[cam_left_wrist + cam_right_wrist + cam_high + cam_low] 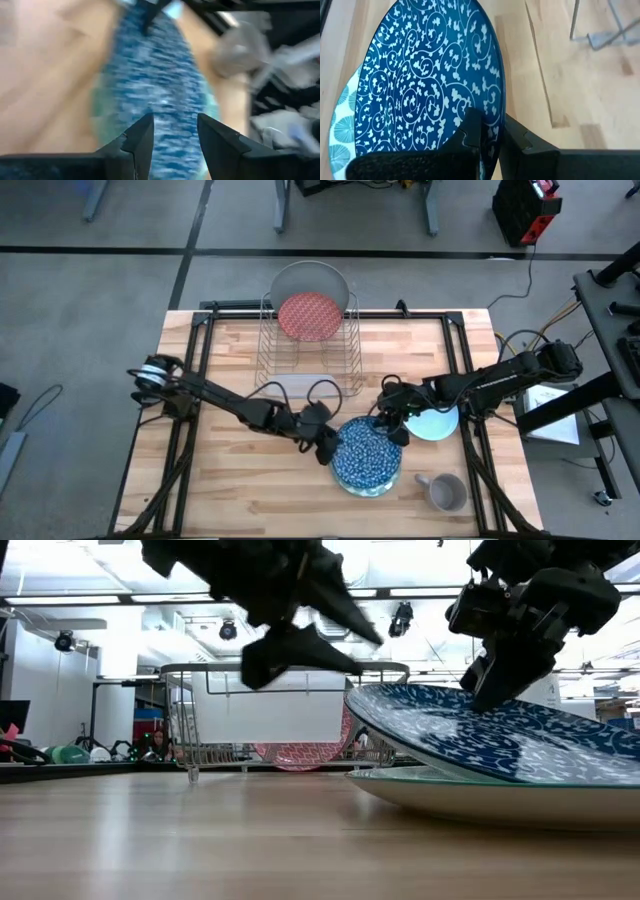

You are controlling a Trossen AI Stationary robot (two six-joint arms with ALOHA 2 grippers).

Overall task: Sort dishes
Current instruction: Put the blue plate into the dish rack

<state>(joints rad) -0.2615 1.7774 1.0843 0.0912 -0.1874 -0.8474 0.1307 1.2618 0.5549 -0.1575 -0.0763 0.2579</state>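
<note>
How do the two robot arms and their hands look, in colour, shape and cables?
Both arms are black, slim and jointed, with black cables looping along them. The left hand and the right hand each end in two dark, angular fingers. A silver-and-black cylindrical joint sits at the left arm's base.

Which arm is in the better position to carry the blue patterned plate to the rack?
The right one, probably. The right gripper is shut on the blue plate rim, holding it tilted. The left gripper is open beside that plate, holding nothing.
</note>
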